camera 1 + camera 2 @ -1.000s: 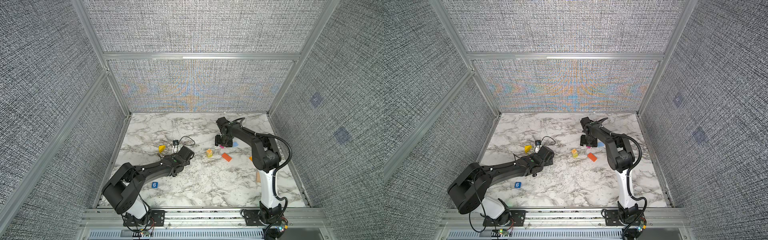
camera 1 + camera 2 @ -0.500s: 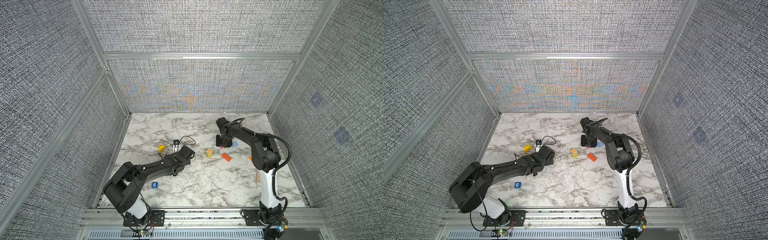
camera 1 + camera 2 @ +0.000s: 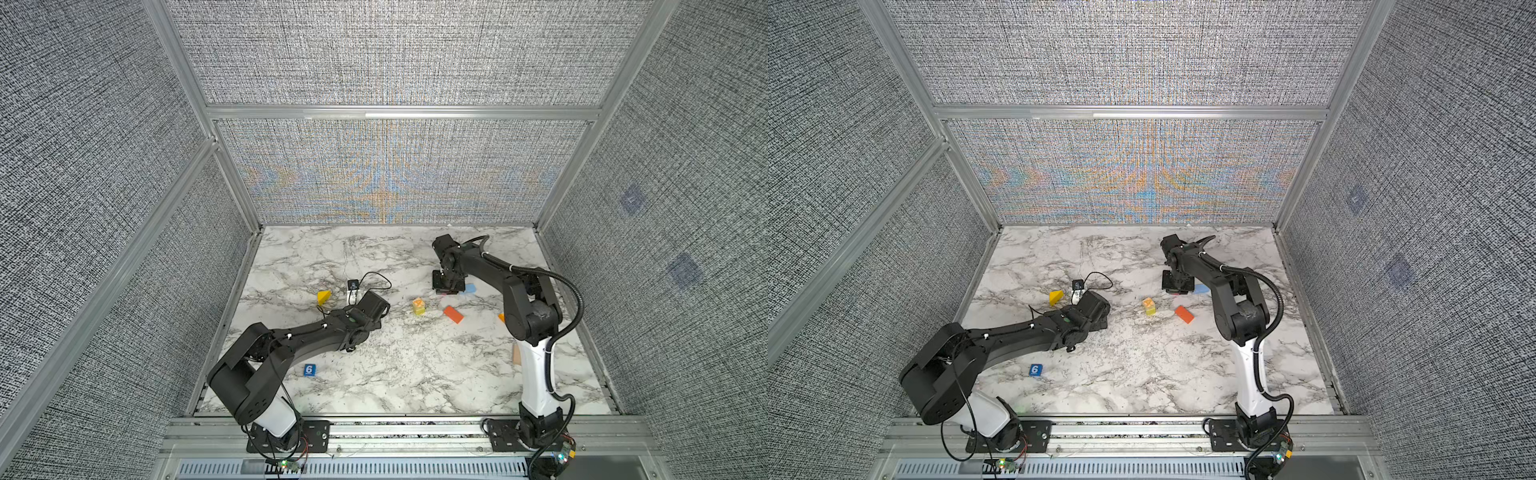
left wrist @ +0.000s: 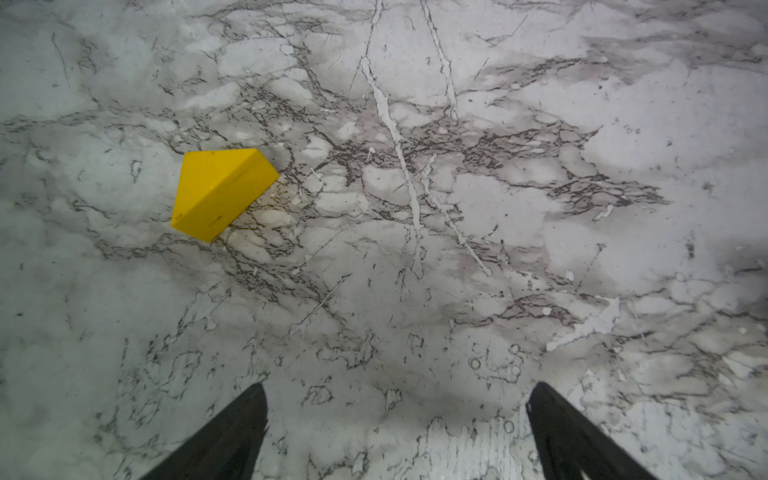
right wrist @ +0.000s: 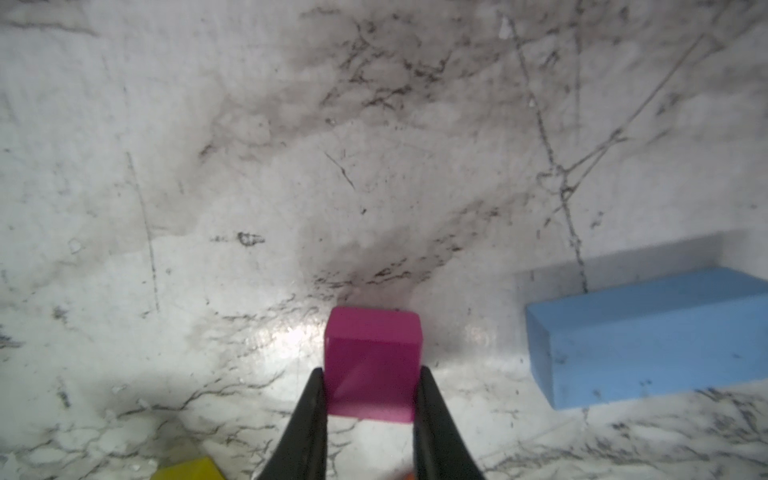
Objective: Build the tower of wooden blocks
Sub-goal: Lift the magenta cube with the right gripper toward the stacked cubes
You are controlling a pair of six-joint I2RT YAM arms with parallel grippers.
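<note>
In the right wrist view my right gripper (image 5: 370, 376) is shut on a magenta cube (image 5: 372, 353) that rests on the marble table, one black finger pressed on each side. A blue slab (image 5: 648, 336) lies close beside it, apart from the cube. In both top views this gripper (image 3: 446, 286) points down at the far right of the table, next to the blue slab (image 3: 469, 288). A short yellow-on-lime stack (image 3: 419, 306) stands mid-table. My left gripper (image 4: 397, 390) hangs open over bare marble, with a yellow wedge (image 4: 220, 191) ahead of it.
An orange slab (image 3: 453, 314) lies between the stack and the right arm. A blue "6" cube (image 3: 309, 369) sits near the left arm's base. A plain plank (image 3: 516, 354) shows partly behind the right arm. The yellow wedge (image 3: 1056, 297) lies beside the left wrist.
The right gripper's jaws have closed onto the magenta cube. Both arms have stayed nearly where they were.
</note>
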